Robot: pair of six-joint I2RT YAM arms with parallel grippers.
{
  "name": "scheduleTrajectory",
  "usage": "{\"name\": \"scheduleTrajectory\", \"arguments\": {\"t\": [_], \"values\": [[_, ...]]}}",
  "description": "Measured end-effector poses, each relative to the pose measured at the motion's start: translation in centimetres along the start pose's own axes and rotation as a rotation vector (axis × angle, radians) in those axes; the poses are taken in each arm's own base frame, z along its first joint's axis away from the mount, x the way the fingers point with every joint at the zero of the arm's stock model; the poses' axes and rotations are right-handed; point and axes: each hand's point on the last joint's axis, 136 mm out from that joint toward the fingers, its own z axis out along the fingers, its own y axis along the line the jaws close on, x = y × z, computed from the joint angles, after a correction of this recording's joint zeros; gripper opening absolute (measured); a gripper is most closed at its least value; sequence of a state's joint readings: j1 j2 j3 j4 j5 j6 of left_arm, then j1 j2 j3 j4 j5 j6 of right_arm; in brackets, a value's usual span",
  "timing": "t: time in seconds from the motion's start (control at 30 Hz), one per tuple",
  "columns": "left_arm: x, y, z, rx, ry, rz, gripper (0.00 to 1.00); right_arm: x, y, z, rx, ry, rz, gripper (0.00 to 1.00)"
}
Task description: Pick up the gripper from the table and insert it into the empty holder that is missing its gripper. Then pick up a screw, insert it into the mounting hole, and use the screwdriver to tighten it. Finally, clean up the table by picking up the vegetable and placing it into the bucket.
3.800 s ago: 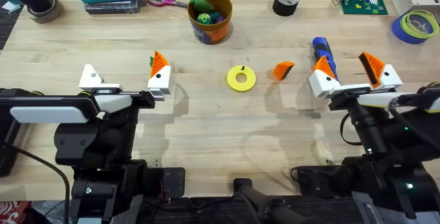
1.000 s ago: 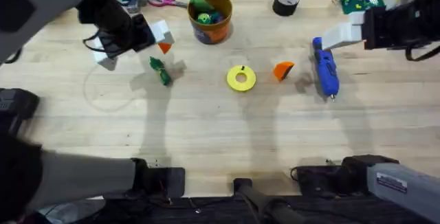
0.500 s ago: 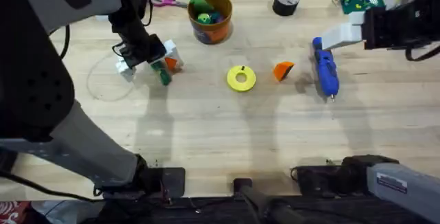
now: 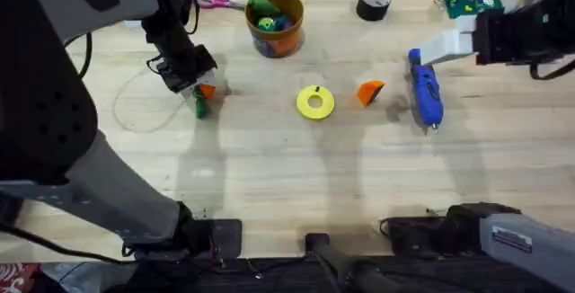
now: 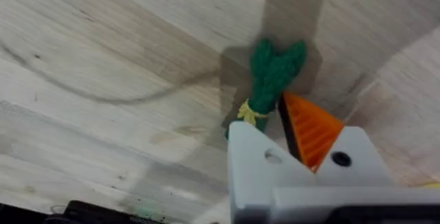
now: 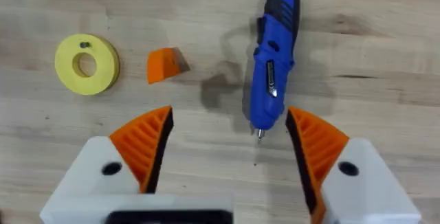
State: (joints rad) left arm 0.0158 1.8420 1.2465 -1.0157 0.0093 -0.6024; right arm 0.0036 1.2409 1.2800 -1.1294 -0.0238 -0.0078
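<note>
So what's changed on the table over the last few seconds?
The left gripper swung up from near its base and came down onto the vegetable, closing around it. The right gripper lifted to hover open above the screwdriver. The loose orange gripper, yellow disc and bucket stayed put.

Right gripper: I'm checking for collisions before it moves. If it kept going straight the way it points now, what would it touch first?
Probably the blue screwdriver, whose bit end lies between the open fingers of the right gripper. Depth is hard to judge, so it might reach the table beside it.
</note>
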Motion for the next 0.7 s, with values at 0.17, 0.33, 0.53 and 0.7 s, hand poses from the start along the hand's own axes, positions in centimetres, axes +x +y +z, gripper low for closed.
{"name": "scheduleTrajectory", "arguments": {"t": [0.17,0.33,0.53,0.7], "values": [[0.0,0.0,-0.5,-0.004,0.006,0.005,0.007,0.0,0.0,0.0,0.0,0.0,0.0,0.997],[0.0,0.0,-2.7,-0.003,0.005,0.018,0.007,0.0,0.0,0.0,0.0,0.002,0.0,0.997],[0.5,0.3,-8.5,0.058,-0.089,0.055,0.007,0.0,0.0,0.0,0.0,0.002,0.0,0.997],[2.1,1.3,-14.0,0.134,-0.213,0.086,0.007,0.0,0.0,0.0,0.0,0.002,0.0,0.997]]}}
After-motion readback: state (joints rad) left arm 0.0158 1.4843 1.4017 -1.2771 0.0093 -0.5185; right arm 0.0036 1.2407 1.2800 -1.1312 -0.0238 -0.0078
